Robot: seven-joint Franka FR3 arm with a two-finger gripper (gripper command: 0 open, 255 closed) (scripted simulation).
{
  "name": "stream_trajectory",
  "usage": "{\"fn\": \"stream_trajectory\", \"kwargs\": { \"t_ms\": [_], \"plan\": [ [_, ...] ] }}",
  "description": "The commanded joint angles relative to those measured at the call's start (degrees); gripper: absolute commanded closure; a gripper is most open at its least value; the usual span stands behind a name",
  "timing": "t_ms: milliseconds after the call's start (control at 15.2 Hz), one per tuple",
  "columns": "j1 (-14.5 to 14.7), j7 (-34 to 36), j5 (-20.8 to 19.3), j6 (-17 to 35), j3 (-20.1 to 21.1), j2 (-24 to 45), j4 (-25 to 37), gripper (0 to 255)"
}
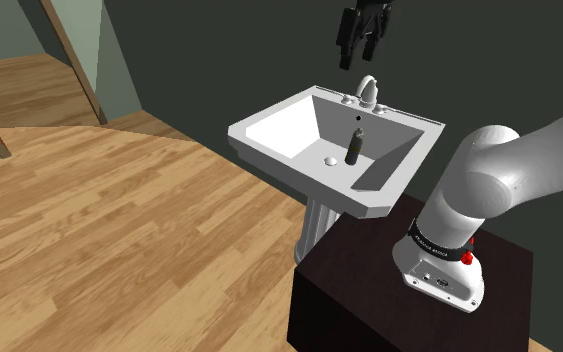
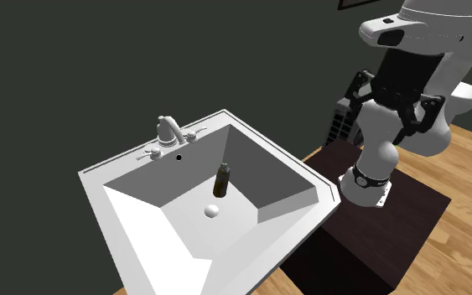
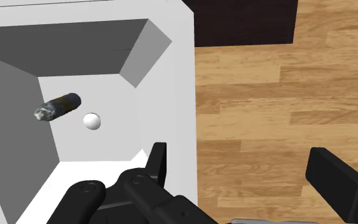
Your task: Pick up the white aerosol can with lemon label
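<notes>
Standing upright in the bowl of a white pedestal sink (image 1: 269, 125), just beside the round white drain plug (image 1: 330, 159), the can (image 1: 356, 146) is drawn dark with a pale cap. The sink is set against a dark wall, with a tap (image 1: 367, 90) on its back ledge, a plank floor (image 1: 89, 220) around it and the dark stand (image 1: 369, 300) just beside it. The gripper (image 1: 362, 35) is held high, well out from the tap, its fingers parted and nothing clasped between them. A slanted wooden beam (image 1: 74, 60) is shown in the shoulder view, and a white toilet (image 2: 469, 96) in the second exterior view. In the wrist view the can (image 3: 60, 107) is seen beside the plug, well apart from the fingers.
</notes>
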Motion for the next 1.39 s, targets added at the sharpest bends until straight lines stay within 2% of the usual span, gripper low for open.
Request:
{"fn": "stream_trajectory", "kwargs": {
  "t_ms": [0, 660, 1320],
  "plan": [
    [0.0, 0.0, 0.0, 0.0, 0.0, 0.0, 0.0, 0],
    [-3.5, -10.4, -6.6, 13.7, -10.3, 2.6, -10.9, 0],
    [-6.5, -20.9, -11.5, 29.5, -21.6, 14.0, -14.5, 0]
  ]
}}
